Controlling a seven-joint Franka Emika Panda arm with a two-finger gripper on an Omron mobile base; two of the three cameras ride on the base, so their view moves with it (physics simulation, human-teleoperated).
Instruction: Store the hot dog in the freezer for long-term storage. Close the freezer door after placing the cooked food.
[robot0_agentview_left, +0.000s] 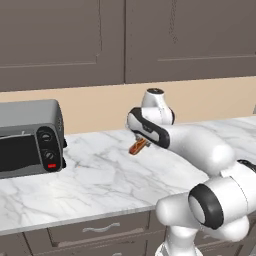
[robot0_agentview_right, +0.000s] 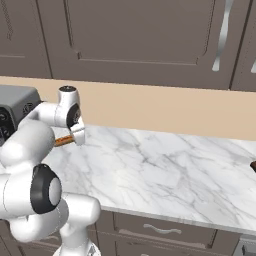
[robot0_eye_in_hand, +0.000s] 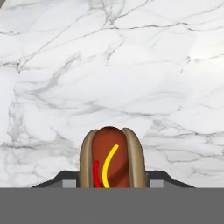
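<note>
Along the back wall run the dark brown upper cabinets (robot0_agentview_left: 125, 40), above a beige strip of wall, and below them stretches the white marble worktop (robot0_agentview_left: 100, 180) with brown drawers (robot0_agentview_left: 100, 230) under its front edge. At the left end of the worktop sits a grey toaster oven (robot0_agentview_left: 30, 137), dark glass door and two round knobs facing out; its corner also peeks into the right base view. The white arm (robot0_agentview_left: 200, 145) reaches forward over the middle of the marble, wrist bent downward near the back wall.

Now the small stuff, and this is the action: the hot dog (robot0_eye_in_hand: 111, 158) is right between the fingers (robot0_eye_in_hand: 70, 181). From the hand camera the bun sits dead centre, brown sausage with a red and a yellow stripe, and the dark finger tips press in against both sides of it, drawn in close to the bun's width. From the left base view the orange-brown bun pokes out tilted below the hand, above the marble; whether it is clear of the surface is hard to tell. From the right base view just an orange end shows beside the wrist.
</note>
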